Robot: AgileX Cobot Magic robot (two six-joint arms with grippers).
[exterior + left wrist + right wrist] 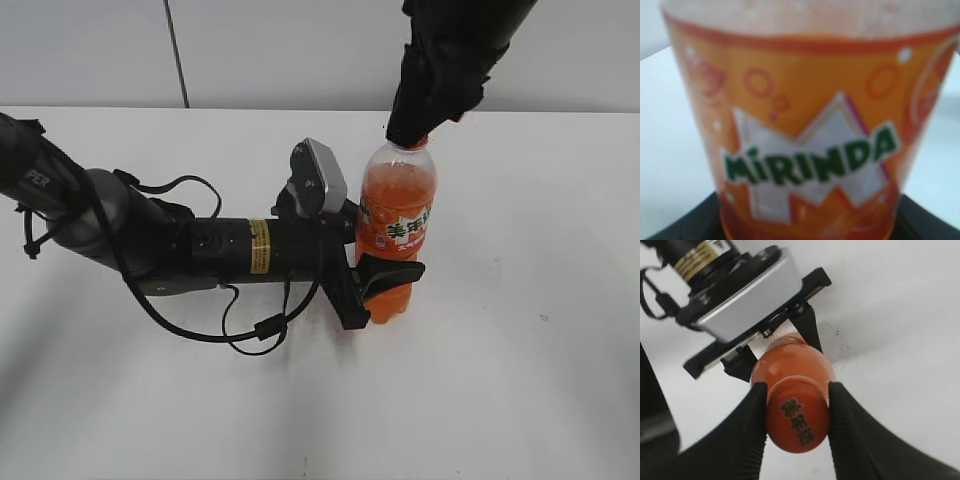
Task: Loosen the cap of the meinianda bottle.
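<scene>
Meinianda bottle [396, 228] stands upright on the worktop [520, 380], its lower body clamped by the left end effector [385, 280] for bracing, while the right end effector [796, 415] pinches the cap [797, 422] from above, ready to twist.

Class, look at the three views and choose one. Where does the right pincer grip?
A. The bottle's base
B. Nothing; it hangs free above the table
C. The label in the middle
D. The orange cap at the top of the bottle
D. In the right wrist view the right pincer has its fingers pressed on either side of the cap, while the left pincer clamps the Mirinda bottle lower down.
</scene>
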